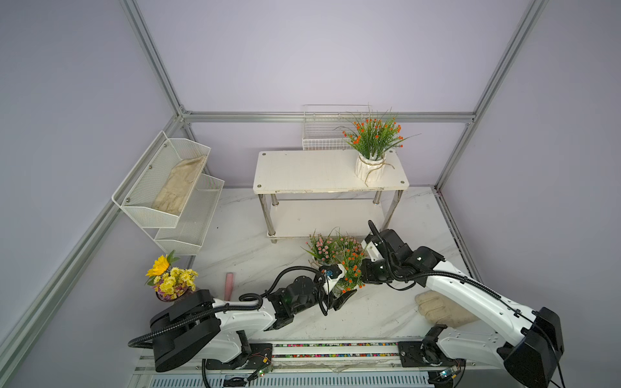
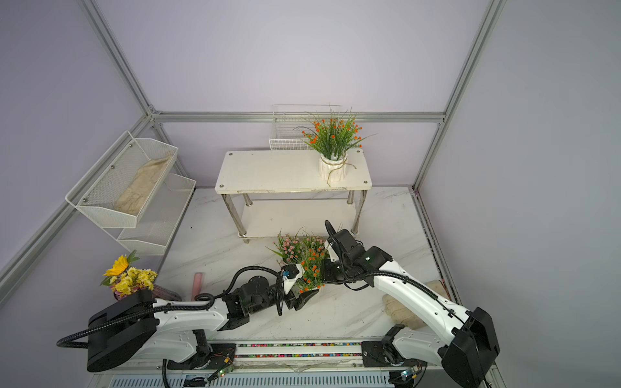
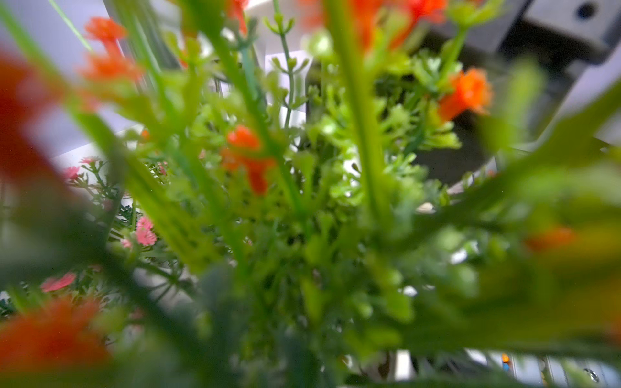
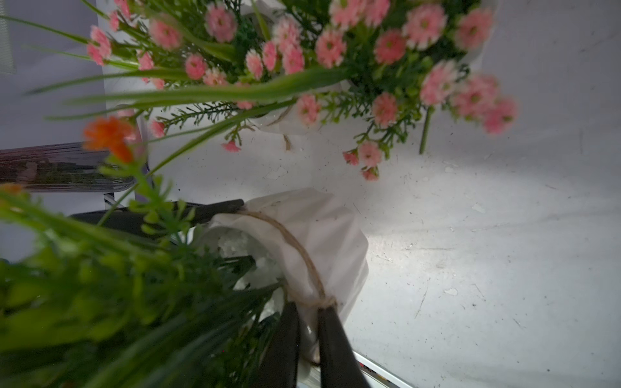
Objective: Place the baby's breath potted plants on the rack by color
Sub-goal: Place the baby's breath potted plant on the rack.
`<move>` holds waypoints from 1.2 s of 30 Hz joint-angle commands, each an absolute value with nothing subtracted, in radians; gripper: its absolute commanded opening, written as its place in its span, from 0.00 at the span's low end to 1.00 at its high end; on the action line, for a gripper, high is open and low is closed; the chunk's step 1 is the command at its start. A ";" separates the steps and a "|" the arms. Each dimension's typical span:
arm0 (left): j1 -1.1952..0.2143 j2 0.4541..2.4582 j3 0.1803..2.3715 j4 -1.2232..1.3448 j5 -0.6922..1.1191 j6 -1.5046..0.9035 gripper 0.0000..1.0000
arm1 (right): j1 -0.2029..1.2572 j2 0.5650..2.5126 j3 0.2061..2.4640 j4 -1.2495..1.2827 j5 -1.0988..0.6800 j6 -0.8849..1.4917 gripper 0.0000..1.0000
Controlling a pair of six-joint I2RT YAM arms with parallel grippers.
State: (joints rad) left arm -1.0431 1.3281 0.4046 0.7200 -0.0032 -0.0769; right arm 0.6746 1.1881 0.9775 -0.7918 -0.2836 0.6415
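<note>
Left tool (image 1: 344, 283): wide open, straddling the pot, gripping it.
Orange-bloomed green spray in white ribbed twine-tied pot (image 4: 319, 235): tilted at near-centre worktop (image 1: 242, 242); probably light, rigid pot, floppy sprigs.
Right tool (image 4: 309, 307): nearly closed, pinching the pot rim.
Best hold: pot wall below twine.

Soft, even, cool light fills the booth in both top views. The walls (image 1: 336, 50) read as flat lavender, and only faint shadow lies under the rack (image 1: 302, 171). The frame posts (image 1: 153, 57) lean outward towards the picture edges, as through a wide lens. The left wrist view is a close blur of the orange-bloom plant (image 3: 248, 158). The right wrist view is dim, with one bright patch on the table (image 4: 437, 208). There the pink-bloom plant (image 4: 389, 47) looks slightly smeared and the nearest foliage is unfocused.
</note>
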 commanded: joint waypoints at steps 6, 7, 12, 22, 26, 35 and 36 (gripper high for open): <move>-1.045 1.347 0.447 0.767 0.005 -0.110 0.28 | 0.680 1.120 1.034 -0.743 -0.281 0.660 0.27; -1.045 1.346 0.446 0.767 0.003 -0.110 0.28 | 0.680 1.122 1.037 -0.744 -0.280 0.660 0.28; -1.044 1.342 0.442 0.764 -0.001 -0.109 0.27 | 0.678 1.120 1.072 -0.782 -0.240 0.650 0.28; -1.045 1.241 0.488 0.606 0.015 -0.105 0.24 | 0.628 1.072 1.138 -0.862 -0.160 0.626 0.30; -1.045 1.175 0.534 0.484 0.004 -0.109 0.23 | 0.581 1.061 1.149 -0.889 -0.159 0.601 0.30; -1.045 1.084 0.645 0.247 -0.068 -0.116 0.23 | 0.509 1.032 1.173 -0.927 -0.140 0.566 0.31; -1.045 1.079 0.665 0.214 -0.083 -0.119 0.22 | 0.499 1.029 1.178 -0.933 -0.140 0.561 0.31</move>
